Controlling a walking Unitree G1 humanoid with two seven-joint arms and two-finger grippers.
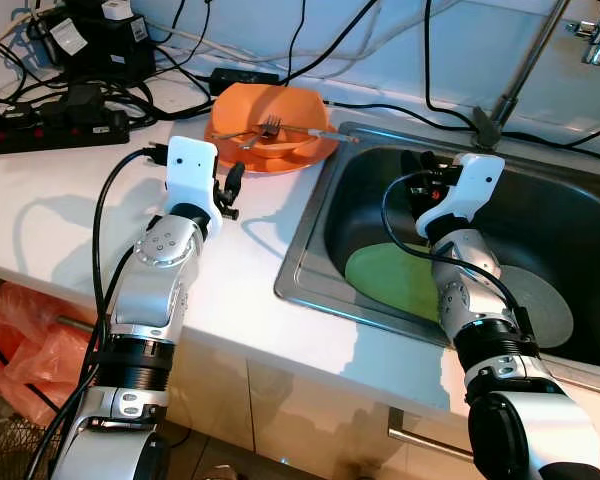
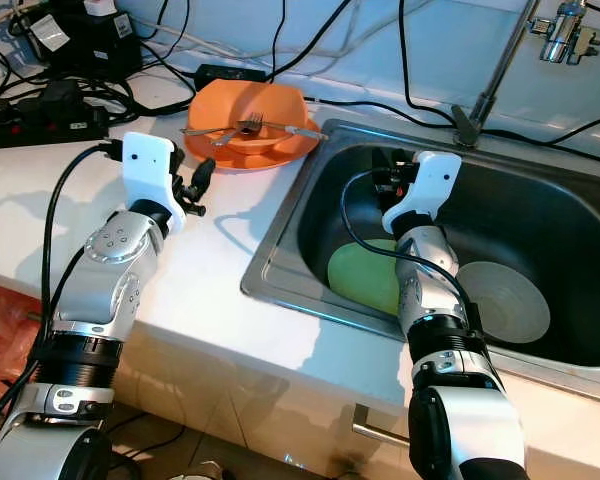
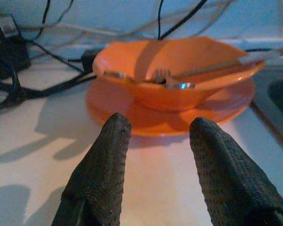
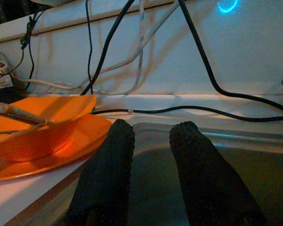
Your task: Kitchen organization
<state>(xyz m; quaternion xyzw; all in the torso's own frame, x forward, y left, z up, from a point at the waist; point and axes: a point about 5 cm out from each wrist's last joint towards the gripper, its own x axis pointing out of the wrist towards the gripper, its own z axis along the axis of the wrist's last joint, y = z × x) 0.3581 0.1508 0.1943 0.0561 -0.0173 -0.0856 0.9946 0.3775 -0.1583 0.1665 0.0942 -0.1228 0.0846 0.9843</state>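
Orange plastic bowl [image 1: 265, 118] sits inside a shallow orange plastic plate [image 1: 298, 155], at the back of the white counter [image 1: 60, 200], just beside the sink's back left corner. A metal fork [image 1: 267, 127] lies across the bowl's rim with a second long utensil [image 1: 305, 130] whose handle reaches toward the sink; its kind cannot be told.

Stainless steel sink [image 1: 310, 235] is let into the counter to the right of the plate. On its floor: a round green plate [image 1: 395, 280] toward the front left, and a round grey plate [image 1: 545, 305] just beside it to the right, partly hidden by the arm.

Left tool [image 3: 155, 141]: above the bare counter, just short of the orange plate, pointed at it; fingers [image 3: 104, 169] spread apart, released, holding nothing.

Right tool [image 4: 151, 141]: above the sink basin near its back left corner, above the green plate; fingers [image 4: 106, 174] parted by a narrow gap, nothing between them.

Black power strip [image 1: 50, 125] and tangled black cables [image 1: 130, 95] lie along the counter's back left edge. Chrome faucet [image 1: 595, 40] at the back right of the sink.
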